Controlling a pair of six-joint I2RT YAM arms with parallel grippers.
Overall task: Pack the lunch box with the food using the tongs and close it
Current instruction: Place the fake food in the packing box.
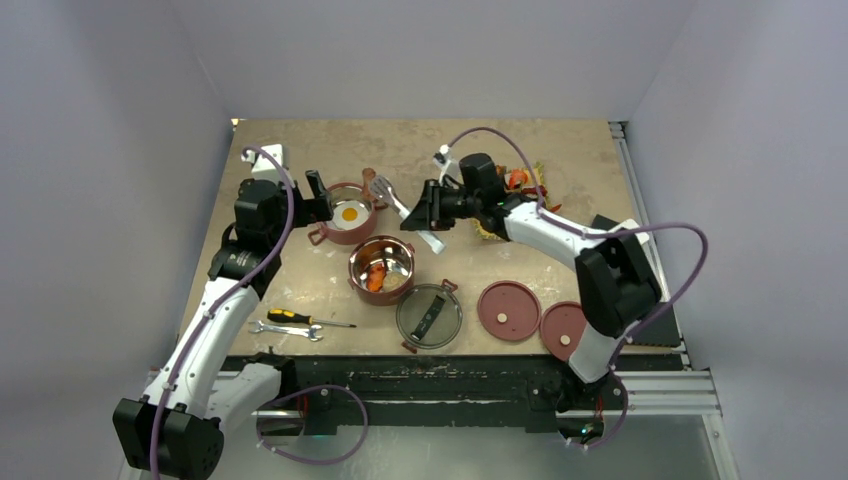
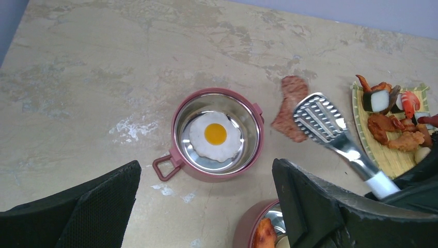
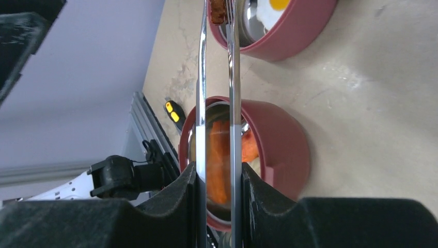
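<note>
Right claw (image 3: 217,178) clamps slim silver metal tongs (image 3: 235,77); their pinched brown chunk (image 3: 218,11) is cropped at twelve o'clock. Left claw (image 2: 206,204) gapes open.

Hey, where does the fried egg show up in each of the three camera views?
Top external: fried egg left of centre, inside the farther red bowl.
Left wrist: mid-picture, lying flat in that bowl.
Right wrist: at the top edge, right of centre, cut off by the frame.
Shared landmark: the red bowl around it, with the tip of the tongs close beside.
</note>
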